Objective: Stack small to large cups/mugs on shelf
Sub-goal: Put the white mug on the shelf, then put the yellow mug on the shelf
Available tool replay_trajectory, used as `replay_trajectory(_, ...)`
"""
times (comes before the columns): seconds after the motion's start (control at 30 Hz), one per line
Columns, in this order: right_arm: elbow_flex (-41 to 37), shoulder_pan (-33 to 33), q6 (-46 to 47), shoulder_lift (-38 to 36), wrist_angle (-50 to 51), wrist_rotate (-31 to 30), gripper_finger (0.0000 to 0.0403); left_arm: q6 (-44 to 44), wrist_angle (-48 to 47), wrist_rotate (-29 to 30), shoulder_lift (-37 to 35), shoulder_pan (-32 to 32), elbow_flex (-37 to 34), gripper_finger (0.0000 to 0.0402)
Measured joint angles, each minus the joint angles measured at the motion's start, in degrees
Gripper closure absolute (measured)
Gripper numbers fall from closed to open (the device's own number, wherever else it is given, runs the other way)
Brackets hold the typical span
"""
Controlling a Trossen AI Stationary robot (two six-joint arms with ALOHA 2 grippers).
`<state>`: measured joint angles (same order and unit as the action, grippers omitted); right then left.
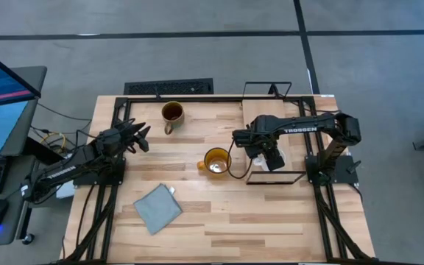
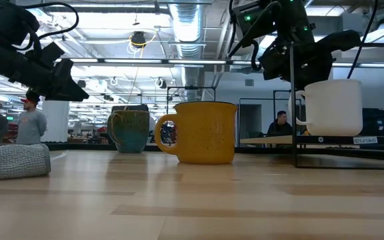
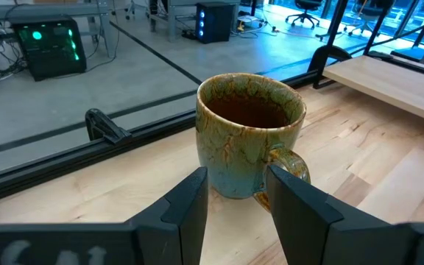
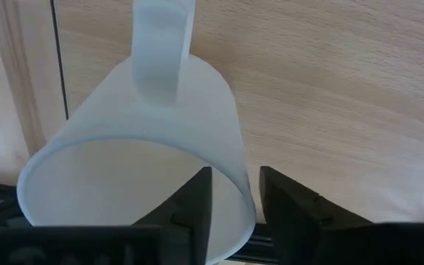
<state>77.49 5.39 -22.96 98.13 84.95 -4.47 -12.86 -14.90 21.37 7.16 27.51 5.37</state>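
The wooden tabletop (image 1: 219, 221) carries everything, with a grey-blue folded cloth (image 1: 157, 208) lying near its front left. Toward the right side stands the shelf (image 1: 289, 158), a light board on a thin black wire frame; in the low view a small label strip runs along its front edge, too small to read.

The right arm (image 1: 315, 126) shows white lettering reading TROSSEN on its dark link. Its gripper, the right gripper (image 1: 271, 157), is over the shelf, the fingers opening around the rim wall of the white mug (image 2: 333, 107) — one finger inside, one outside, as the right wrist view shows. The white mug stands on the shelf board, handle toward the table's middle.

The left gripper (image 1: 140, 136) hovers left of the dark brown-olive mug (image 1: 171, 114), its fingers apart and empty; the mug sits at the back of the table, just beyond the fingertips in the left wrist view.

The amber-yellow mug (image 1: 216, 162) stands mid-table, just beside the shelf's left end — handle pointing left
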Motion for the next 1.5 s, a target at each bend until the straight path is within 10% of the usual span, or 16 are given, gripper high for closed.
replay_trajectory(0.4, 1.73, 0.00, 0.50, 0.00, 1.34, 0.30, 0.0177, 0.00, 0.00, 0.02, 0.00, 0.02, 0.00, 0.0271)
replay_trajectory(1.03, 23.15, -0.02, 4.76, -0.07, 4.45, 0.09, 0.0176, 0.00, 0.00, 0.01, 0.00, 0.02, 0.02, 0.0271)
replay_trajectory(1.5, 26.25, 5.72, 19.43, -7.89, -24.06, -1.77, 0.0177, -0.39, 0.06, -0.04, -0.02, 0.01, 0.01, 0.0271)
